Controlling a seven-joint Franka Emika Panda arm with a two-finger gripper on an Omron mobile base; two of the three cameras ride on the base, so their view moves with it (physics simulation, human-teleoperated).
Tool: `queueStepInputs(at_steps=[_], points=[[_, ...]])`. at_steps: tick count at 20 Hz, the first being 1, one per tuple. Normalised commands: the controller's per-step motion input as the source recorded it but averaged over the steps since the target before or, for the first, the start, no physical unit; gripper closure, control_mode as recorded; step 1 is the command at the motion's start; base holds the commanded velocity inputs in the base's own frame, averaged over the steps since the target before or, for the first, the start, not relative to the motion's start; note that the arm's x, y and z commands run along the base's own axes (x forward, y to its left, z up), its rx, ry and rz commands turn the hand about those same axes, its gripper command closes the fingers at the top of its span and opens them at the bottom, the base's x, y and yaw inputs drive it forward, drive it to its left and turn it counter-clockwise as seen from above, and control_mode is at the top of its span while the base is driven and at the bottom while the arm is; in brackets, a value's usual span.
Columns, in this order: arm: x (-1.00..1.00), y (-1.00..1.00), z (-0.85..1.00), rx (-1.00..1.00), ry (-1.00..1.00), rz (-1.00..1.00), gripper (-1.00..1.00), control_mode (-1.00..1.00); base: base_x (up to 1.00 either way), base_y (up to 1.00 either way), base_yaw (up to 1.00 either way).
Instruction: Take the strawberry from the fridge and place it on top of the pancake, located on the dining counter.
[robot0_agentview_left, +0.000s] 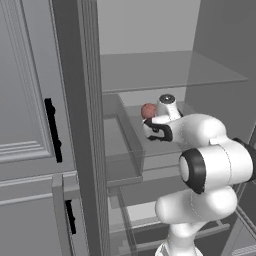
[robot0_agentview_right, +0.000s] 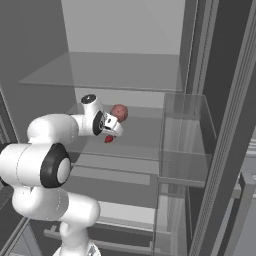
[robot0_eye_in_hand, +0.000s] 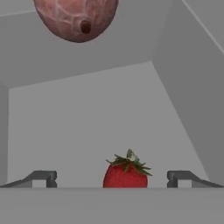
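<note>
The gripper (robot0_eye_in_hand: 112, 179) is inside the fridge (robot0_agentview_left: 75, 125), jaws wide apart, with the strawberry (robot0_eye_in_hand: 126, 173) between the fingertips but not yet clamped. Beyond the strawberry sits a pinkish round fruit (robot0_eye_in_hand: 76, 19). Grasping, carrying and placing on the pancake remain.

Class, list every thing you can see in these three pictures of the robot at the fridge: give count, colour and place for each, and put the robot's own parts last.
strawberry: one, bright red with green leaves, on the fridge shelf between the finger tips in the hand view.
round fruit: one, pinkish-red and mottled, on the same shelf just beyond the hand.
fridge: one, dark grey outside, pale inside, door open.
clear shelves: several, see-through grey, stacked inside the fridge.
cabinets: light grey panelled, short black handles, left of the fridge.
arm: one, white with dark joints, reaching into the fridge.
gripper: one, dark finger tips, open, on either side of the strawberry.
</note>
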Motion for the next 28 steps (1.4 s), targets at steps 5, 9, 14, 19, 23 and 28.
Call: queueStepInputs(at_steps=[5, 9, 14, 19, 23, 28], points=[[-0.15, 0.00, -0.15, 0.00, 0.01, -0.05, -1.00, -1.00, 0.00, 0.00, 0.00], [-0.07, -0.03, -0.01, 0.00, 0.00, -0.05, -1.00, -1.00, 0.00, 0.00, 0.00], [0.19, -0.05, -0.06, 0.00, 0.01, -0.06, -1.00, -1.00, 0.00, 0.00, 0.00], [0.10, 0.00, -0.17, 0.00, 0.03, -0.04, -1.00, -1.00, 0.00, 0.00, 0.00], [0.00, -0.02, -0.23, 0.00, 0.01, -0.04, -1.00, -1.00, 0.00, 0.00, 0.00], [0.00, -0.02, -0.11, 0.00, 0.00, -0.04, -1.00, -1.00, 0.00, 0.00, 0.00]])
